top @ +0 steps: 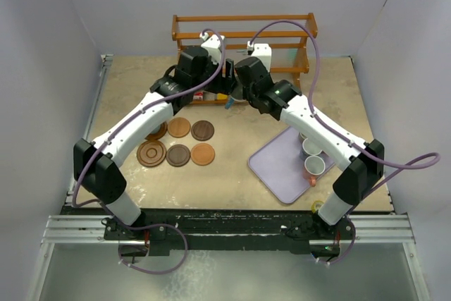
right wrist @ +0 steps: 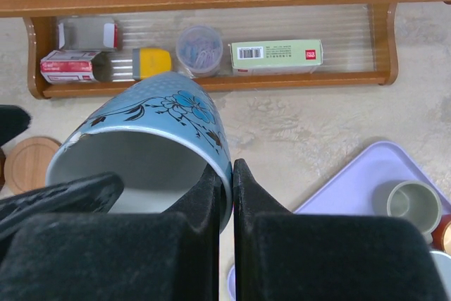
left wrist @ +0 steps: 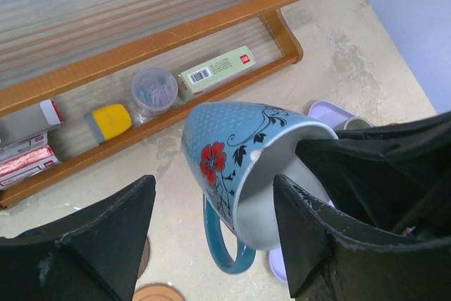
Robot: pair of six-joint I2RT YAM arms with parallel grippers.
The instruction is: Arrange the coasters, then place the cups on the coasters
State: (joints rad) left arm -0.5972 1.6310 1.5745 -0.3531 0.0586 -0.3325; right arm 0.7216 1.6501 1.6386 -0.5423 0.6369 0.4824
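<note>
A light blue cup [left wrist: 232, 146] with a red flower and a blue handle hangs tilted above the table in front of the wooden rack. My right gripper [right wrist: 225, 168] is shut on its rim [right wrist: 224, 174], one finger inside and one outside. My left gripper [left wrist: 213, 187] is open around the same cup: one finger [left wrist: 303, 237] reaches into its mouth and the other [left wrist: 113, 223] stands well clear on the outside. Several round wooden coasters [top: 179, 154] lie in two rows at the left, one partly under the left arm. Small cups [top: 313, 167] stand on the lavender tray [top: 278, 170].
The wooden rack [top: 243, 33] stands along the back edge. Its bottom shelf holds a green box [right wrist: 276, 54], a tub of clips [right wrist: 199, 48], a yellow item [right wrist: 151, 63] and red-white boxes [right wrist: 67, 66]. A grey-green cup [right wrist: 414, 204] sits on the tray. Both arms meet at the middle back.
</note>
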